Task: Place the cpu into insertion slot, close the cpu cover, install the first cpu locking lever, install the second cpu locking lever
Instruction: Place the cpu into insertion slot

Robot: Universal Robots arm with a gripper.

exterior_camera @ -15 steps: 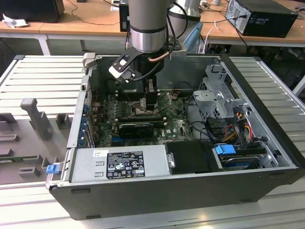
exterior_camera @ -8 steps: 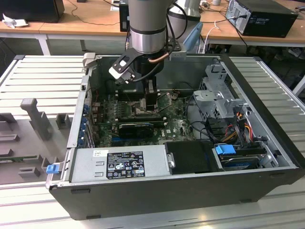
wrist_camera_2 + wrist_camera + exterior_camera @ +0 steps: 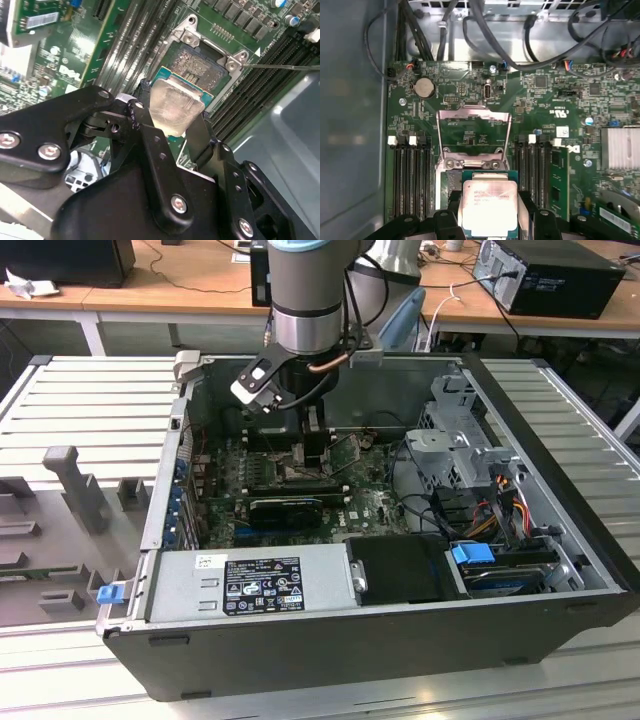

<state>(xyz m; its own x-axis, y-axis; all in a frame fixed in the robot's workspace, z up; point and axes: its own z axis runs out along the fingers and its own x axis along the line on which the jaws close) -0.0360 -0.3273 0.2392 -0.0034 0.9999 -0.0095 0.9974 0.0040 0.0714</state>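
- 1 chip, the cpu (image 3: 489, 202), is held grey metal face up, over the near part of the insertion slot (image 3: 197, 62). In the second wrist view some of the brownish pin field is uncovered beyond its edge, so I judge it is not seated.
- Risk: if the cpu comes down tilted or shifted to 1 side, its edge may land on the slot frame or press on the pins and bend them. A release from above the slot could also let it drop crooked.
- Jaws: the gripper (image 3: 174, 117) is clamped on the cpu, with its 2 black fingers (image 3: 204, 132) on opposite edges, only as far apart as the chip is wide.
- The cpu cover (image 3: 474, 115) stands swung up behind the slot, its window empty, so it is not closed.
- Around the slot lie the green motherboard (image 3: 545, 90) and the black memory slots (image 3: 412, 175) on both sides.
- All this sits inside the open computer case (image 3: 560, 440), where the arm reaches down.
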